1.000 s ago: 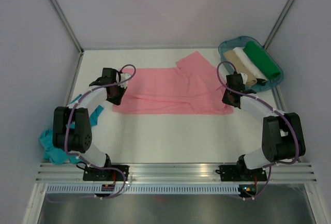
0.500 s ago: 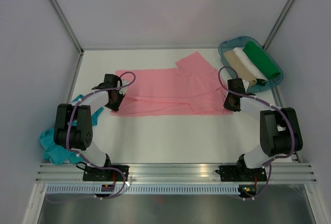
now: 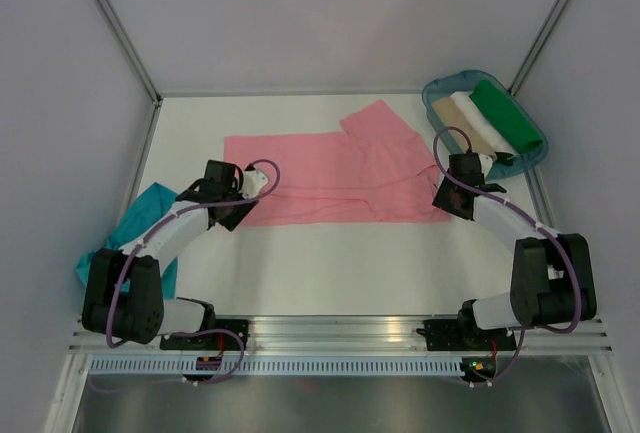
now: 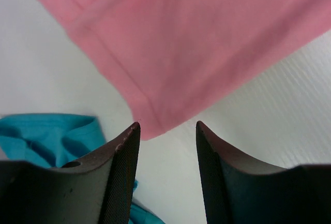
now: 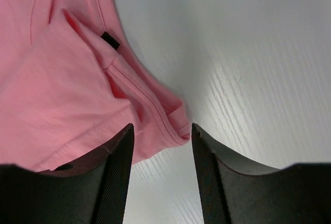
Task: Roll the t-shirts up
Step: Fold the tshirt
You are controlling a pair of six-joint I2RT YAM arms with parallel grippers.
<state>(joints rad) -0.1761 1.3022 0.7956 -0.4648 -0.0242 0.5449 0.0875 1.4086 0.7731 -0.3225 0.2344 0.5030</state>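
Observation:
The salmon pink t-shirt [image 3: 330, 178] lies spread flat across the table, one sleeve pointing to the far right. My left gripper [image 3: 241, 215] is open at the shirt's near left corner. In the left wrist view that corner [image 4: 196, 48] lies just ahead of the open gripper [image 4: 166, 127]. My right gripper [image 3: 447, 203] is open at the near right corner. In the right wrist view the hemmed folds of the shirt [image 5: 77, 79] reach between the tips of the gripper [image 5: 161, 127], ungripped. The teal blue t-shirt [image 3: 130, 243] lies crumpled at the table's left edge and shows in the left wrist view [image 4: 46, 136].
A teal plastic tray [image 3: 437, 91] stands at the far right corner, holding rolled beige, white and green cloths [image 3: 505, 118]. Grey walls close in the left, right and far sides. An aluminium rail [image 3: 340, 331] runs along the near edge.
My left arm has moved slightly nearer, from the shirt's left edge to its near left corner. The right gripper has barely shifted. The shirt lies much as before.

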